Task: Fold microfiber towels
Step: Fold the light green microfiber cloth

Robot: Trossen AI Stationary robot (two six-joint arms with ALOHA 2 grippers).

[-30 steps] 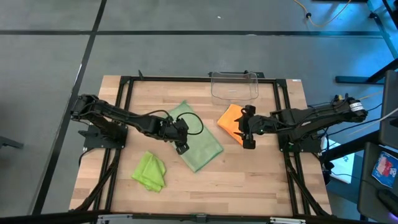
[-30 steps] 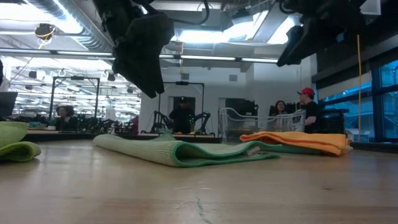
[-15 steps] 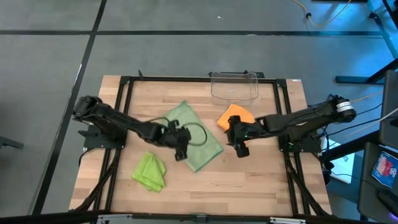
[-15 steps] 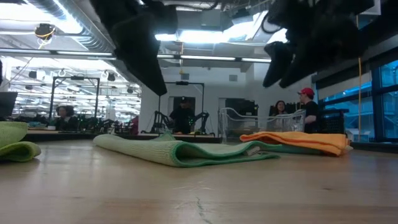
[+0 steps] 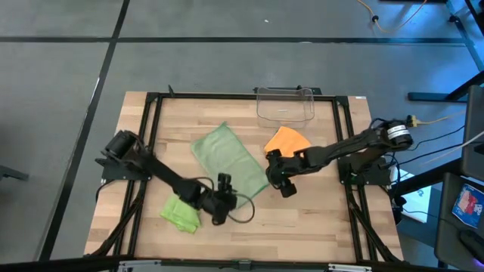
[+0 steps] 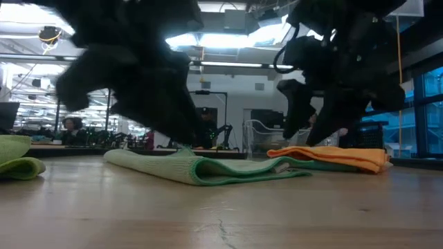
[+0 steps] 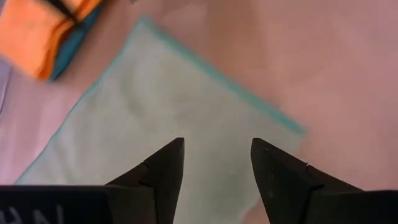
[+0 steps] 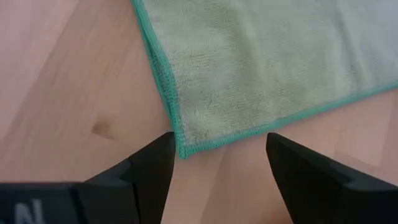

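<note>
Nearest the front edge of the wooden slatted counter point(image 5: 302, 219) lies the bright lime green microfiber cloth point(image 5: 181, 209), bunched in a loose heap at front left, not folded neatly. Just beside it, toward centre, the left gripper point(image 5: 220, 208) hangs low w/ its arm stretched long across the counter from the left mount; jaws spread, nothing between them, aimed at the near end of the big cloth per the left wrist view. That cloth, the larger pale sage green microfiber towel w/ teal stitched edge point(image 5: 229, 159), lies flat mid-counter as a long rectangle set diagonally, apparently doubled over already: low view shows a rounded fold along its near side. The right gripper point(image 5: 282, 180) sits at the towel's right-hand near corner, arm reaching in from the right mount, wrist bent down; jaws wide apart, empty, straddling the corner point(image 8: 181, 149) from just above, so prob. lining up a pinch there. Handling guess: towel is light, limp, grippy nap, not fragile; it'll sag & drag, so take it right at the hemmed corners, both ends together, and lift clear before carrying over. Farther back right, the orange microfiber cloth point(image 5: 286, 140) sits folded on a teal one point(image 7: 67, 55), only a sliver of which shows. Behind that, at the back edge, the clear plastic bin point(image 5: 285, 103).
</note>
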